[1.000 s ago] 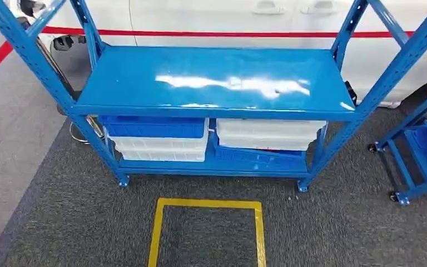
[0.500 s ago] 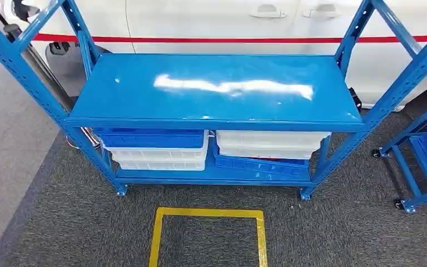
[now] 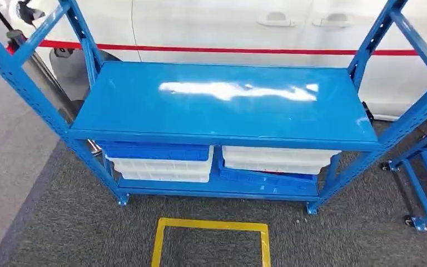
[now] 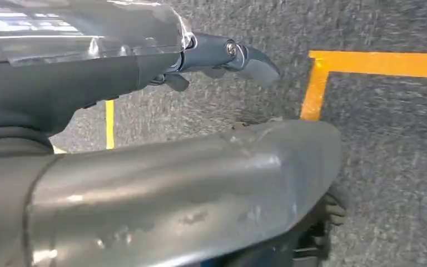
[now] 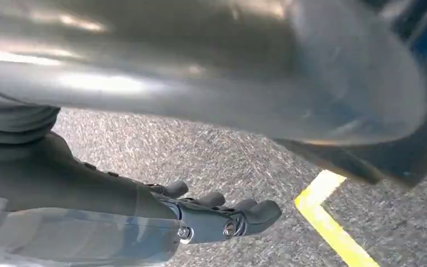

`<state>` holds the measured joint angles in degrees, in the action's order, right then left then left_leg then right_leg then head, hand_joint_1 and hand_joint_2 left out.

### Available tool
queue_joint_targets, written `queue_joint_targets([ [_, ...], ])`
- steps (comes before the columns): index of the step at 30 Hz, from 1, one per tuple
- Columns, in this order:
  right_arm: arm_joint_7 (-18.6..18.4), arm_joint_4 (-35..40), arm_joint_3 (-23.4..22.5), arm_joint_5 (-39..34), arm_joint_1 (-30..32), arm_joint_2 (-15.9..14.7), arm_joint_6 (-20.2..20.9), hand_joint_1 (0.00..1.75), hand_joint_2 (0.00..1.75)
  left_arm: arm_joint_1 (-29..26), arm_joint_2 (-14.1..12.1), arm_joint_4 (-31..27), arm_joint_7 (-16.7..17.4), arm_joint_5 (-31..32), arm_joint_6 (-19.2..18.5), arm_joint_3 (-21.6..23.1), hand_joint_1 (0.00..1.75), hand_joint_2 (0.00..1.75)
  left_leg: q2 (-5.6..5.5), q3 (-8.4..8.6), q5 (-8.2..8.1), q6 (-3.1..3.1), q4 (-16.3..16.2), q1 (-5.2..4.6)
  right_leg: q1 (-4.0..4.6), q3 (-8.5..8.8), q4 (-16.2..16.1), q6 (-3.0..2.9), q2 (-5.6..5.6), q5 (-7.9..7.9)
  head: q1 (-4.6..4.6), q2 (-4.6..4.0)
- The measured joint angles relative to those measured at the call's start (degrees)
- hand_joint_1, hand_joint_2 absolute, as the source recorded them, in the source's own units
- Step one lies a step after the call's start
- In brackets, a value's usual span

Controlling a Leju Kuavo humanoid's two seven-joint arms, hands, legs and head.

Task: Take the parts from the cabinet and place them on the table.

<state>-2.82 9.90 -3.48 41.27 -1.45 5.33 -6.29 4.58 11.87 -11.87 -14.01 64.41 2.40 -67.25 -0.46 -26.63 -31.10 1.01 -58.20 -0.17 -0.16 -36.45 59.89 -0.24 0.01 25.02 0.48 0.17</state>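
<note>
Two stacks of shallow plastic bins on bottom shelf of blue steel rack, lower centre of head view: blue tray over white ribbed tray at left, white tray over tilted blue tray at right. Contents hidden by top shelf; parts not visible. Judged rigid, light, somewhat slick; best taken by front rim lips, both sides, kept level. Yellow taped floor square bottom centre, on grey carpet. Left hand hanging over carpet, fingers loosely extended, holding nothing. Right hand likewise hanging, fingers slightly curled, apart, empty. White car body across upper frame behind rack.
</note>
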Motion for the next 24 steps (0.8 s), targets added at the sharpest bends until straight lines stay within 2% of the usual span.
queue_joint_targets([
  [1,0.07,0.0,0.0,-0.07,0.06,0.0,0.02,0.0,0.0,-0.06,0.07,0.0,-0.09,0.04,0.02,0.02,0.0,0.0,0.03,0.46,0.2,-0.32,0.34,-0.06,0.08,0.29,-0.3,-0.46,0.03,0.16,-0.26,0.0],
  [2,0.11,0.02,-0.04,-0.13,0.03,0.13,0.02,0.0,0.0,-0.05,0.04,0.0,-0.04,0.2,0.22,0.04,0.0,0.0,0.03,0.81,0.16,-0.55,0.77,-0.09,-0.06,1.2,-0.69,-0.44,0.26,0.01,-0.2,0.0],
  [3,0.2,0.0,-0.15,-0.39,0.08,0.22,-0.08,0.0,0.0,-0.08,0.02,0.02,-0.04,0.46,0.5,0.07,0.0,1.75,0.02,1.16,0.76,0.09,0.93,-0.14,-0.19,1.89,-1.39,-0.13,0.29,0.0,-0.26,0.0],
  [4,0.28,0.0,-0.33,-0.7,0.03,0.22,-0.3,0.0,1.75,0.07,0.02,0.02,0.0,0.57,0.94,0.09,0.0,1.75,0.05,1.35,0.85,0.26,1.01,-0.23,-0.21,2.21,-1.5,-0.21,0.29,0.17,-0.55,0.0],
  [5,0.31,0.0,-0.57,-0.85,0.0,0.28,-0.5,0.0,1.75,0.22,0.02,0.02,0.22,0.7,1.31,0.13,0.0,1.75,0.07,1.7,0.73,0.36,1.41,-0.24,-0.17,2.34,-1.47,-0.37,0.29,0.36,-0.46,0.0],
  [8,0.48,0.0,-0.94,-0.9,-0.05,0.31,-0.66,0.0,1.75,0.38,0.02,0.0,1.31,1.6,2.38,0.35,0.0,1.75,0.1,2.78,-0.59,2.06,2.96,-0.22,0.08,2.44,-1.42,-0.75,0.26,0.77,-0.5,0.0],
  [10,0.63,0.0,-1.07,-0.9,-0.16,0.31,-0.63,0.0,1.75,0.28,0.02,0.0,1.4,1.99,2.89,0.87,0.0,1.75,0.13,2.91,-0.59,1.82,3.12,-0.18,0.15,2.5,-1.39,-0.89,0.26,0.86,-0.48,0.0],
  [11,0.68,0.02,-1.14,-0.87,-0.25,0.31,-0.61,0.0,0.0,0.2,0.02,0.0,1.29,2.08,2.97,1.03,0.0,1.75,0.13,2.94,-0.57,1.76,3.18,-0.17,0.16,2.51,-1.38,-0.9,0.26,0.87,-0.48,0.0],
  [12,0.68,0.02,-1.2,-0.81,-0.31,0.31,-0.5,0.0,1.75,0.19,0.02,0.0,1.16,2.1,3.02,1.14,0.0,1.75,0.12,2.95,-0.51,1.59,3.21,-0.16,0.2,2.54,-1.36,-0.92,0.22,0.87,-0.46,0.0],
  [17,0.7,0.07,-1.55,-0.76,-0.62,0.28,-0.57,0.0,1.75,0.15,0.02,0.0,0.81,2.43,2.75,1.51,0.0,1.75,0.11,3.05,-0.42,-0.4,3.33,0.06,0.3,2.6,-1.27,-1.02,0.23,0.84,-0.44,0.0],
  [24,1.07,0.2,-2.19,-0.55,-1.34,0.31,-0.46,0.0,1.75,-0.04,-0.09,0.0,1.2,2.93,2.67,1.6,0.0,1.75,0.12,3.33,-0.47,-0.52,3.27,0.04,0.26,2.98,-1.33,-0.98,0.22,0.81,-0.44,0.0],
])
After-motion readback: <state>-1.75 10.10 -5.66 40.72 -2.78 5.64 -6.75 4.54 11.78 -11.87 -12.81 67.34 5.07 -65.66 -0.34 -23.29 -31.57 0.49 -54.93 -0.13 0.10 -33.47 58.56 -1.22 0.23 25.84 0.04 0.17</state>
